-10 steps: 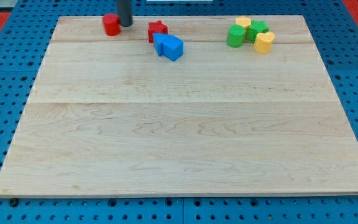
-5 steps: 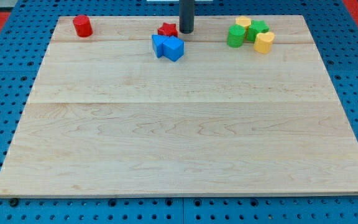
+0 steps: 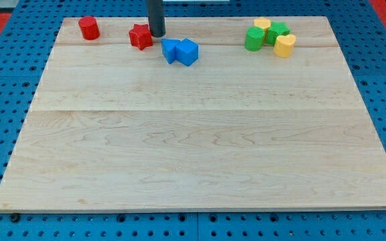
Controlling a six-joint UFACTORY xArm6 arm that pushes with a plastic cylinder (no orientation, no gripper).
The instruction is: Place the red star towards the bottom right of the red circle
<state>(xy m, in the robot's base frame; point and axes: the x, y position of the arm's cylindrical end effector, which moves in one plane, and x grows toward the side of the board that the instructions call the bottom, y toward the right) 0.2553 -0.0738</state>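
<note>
My tip (image 3: 157, 34), a bare rod with nothing to open or close, touches the right side of the red star (image 3: 139, 36) at the far edge of the board (image 3: 193, 134). The red circle (image 3: 88, 28) sits well apart to the left, slightly farther back. An off-centre push could spin the star aside, and an overlong one could knock it into the circle

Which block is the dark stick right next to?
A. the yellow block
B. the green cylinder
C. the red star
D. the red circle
C. My tip sits just at the view's right of the red star, while the red circle is farther off toward the view's left and the green cylinder is far off toward the view's right.
</note>
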